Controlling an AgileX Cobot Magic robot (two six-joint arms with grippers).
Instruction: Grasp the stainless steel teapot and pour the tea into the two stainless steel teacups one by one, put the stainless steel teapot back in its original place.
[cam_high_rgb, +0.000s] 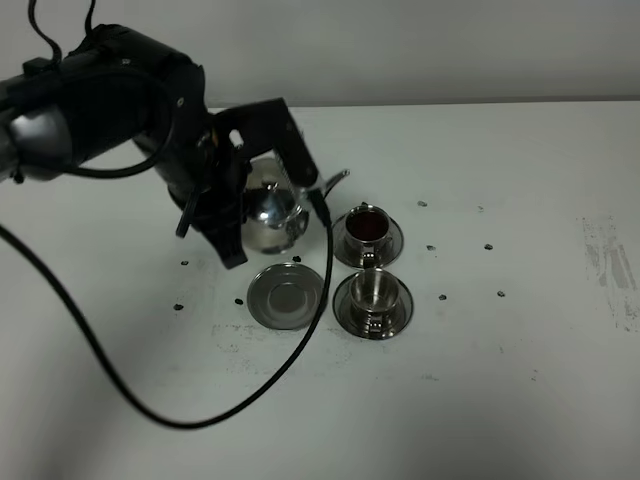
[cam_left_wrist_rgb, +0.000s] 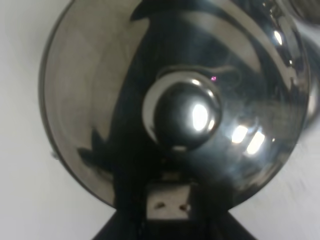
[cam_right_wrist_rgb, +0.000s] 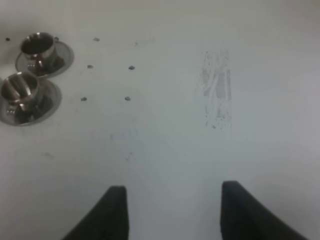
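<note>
left pincer: jaws partly open, gripping the loop handle of the stainless steel teapot, at the pot's side away from the cups. the left wrist view is filled by the domed lid seen from above, with the round knob at centre and the riveted handle mount just beside the dark pincer body

teapot: sits off the empty saucer, which lies bare on the tabletop just in front of the pot. spout points toward the far teacup, with its tip close to that cup's rim. cannot tell whether the pot's base touches the tabletop

far teacup: on its saucer, dark reddish liquid inside
near teacup: on its own saucer, just in front of the far one, interior shiny, no liquid seen

right pincer: jaws wide apart, holding nothing, over bare tabletop well apart from both cups. it does not show in the high view

other: black cable loops from the left arm across the tabletop, passing beside the empty saucer. small dark specks around the cups, and a grey scuff toward the right edge
</note>
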